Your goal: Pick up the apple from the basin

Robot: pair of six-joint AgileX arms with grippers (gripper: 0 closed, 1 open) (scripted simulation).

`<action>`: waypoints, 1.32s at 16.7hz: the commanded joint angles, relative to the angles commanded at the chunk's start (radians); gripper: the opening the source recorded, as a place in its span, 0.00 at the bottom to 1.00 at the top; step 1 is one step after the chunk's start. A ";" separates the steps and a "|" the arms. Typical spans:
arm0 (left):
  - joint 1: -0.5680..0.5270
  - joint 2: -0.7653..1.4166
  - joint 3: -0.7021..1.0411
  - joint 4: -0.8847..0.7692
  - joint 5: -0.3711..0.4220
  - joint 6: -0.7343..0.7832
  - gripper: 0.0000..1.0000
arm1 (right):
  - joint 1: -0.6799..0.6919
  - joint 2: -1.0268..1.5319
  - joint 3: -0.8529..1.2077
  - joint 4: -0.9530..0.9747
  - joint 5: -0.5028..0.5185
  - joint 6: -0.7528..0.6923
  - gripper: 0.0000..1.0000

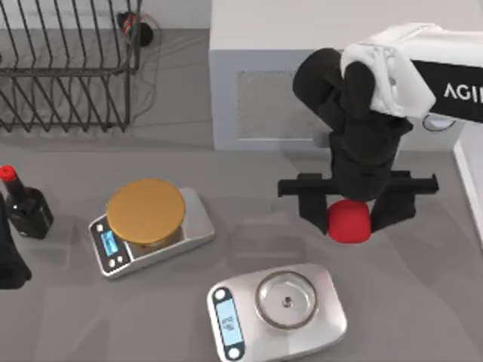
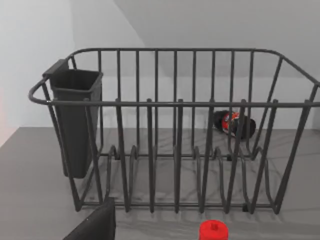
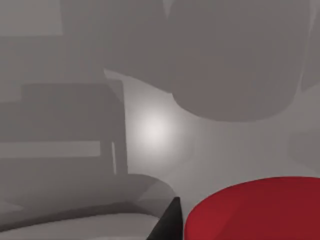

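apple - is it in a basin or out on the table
Out: the apple sits over bare grey table, between the right gripper's fingers, with no basin around it. Touching or lifted, cannot tell.

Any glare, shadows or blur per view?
Top view: even light, soft shadow under the right gripper around the bright-red rounded apple. Left wrist view: sharp, the dark wire dish rack casts faint shadows. Right wrist view: bright glare spot on grey surface, apple close and blurred.

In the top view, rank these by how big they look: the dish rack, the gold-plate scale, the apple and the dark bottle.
1. Dish rack, though cut off by the frame edge.
2. Gold-plate scale.
3. Dark bottle.
4. Apple; the right end effector covers part of it.
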 joint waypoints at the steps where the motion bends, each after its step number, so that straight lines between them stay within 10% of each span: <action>1: 0.000 0.000 0.000 0.000 0.000 0.000 1.00 | 0.003 -0.004 -0.013 0.027 0.000 0.001 0.00; 6: 0.000 0.000 0.000 0.000 0.000 0.000 1.00 | 0.006 -0.010 -0.021 0.051 0.000 0.003 0.00; 19: 0.000 0.000 0.000 0.000 0.000 0.000 1.00 | 0.006 -0.010 -0.021 0.051 0.000 0.003 0.98; 22: 0.000 0.000 0.000 0.000 0.000 0.000 1.00 | 0.006 -0.010 -0.021 0.051 0.000 0.003 1.00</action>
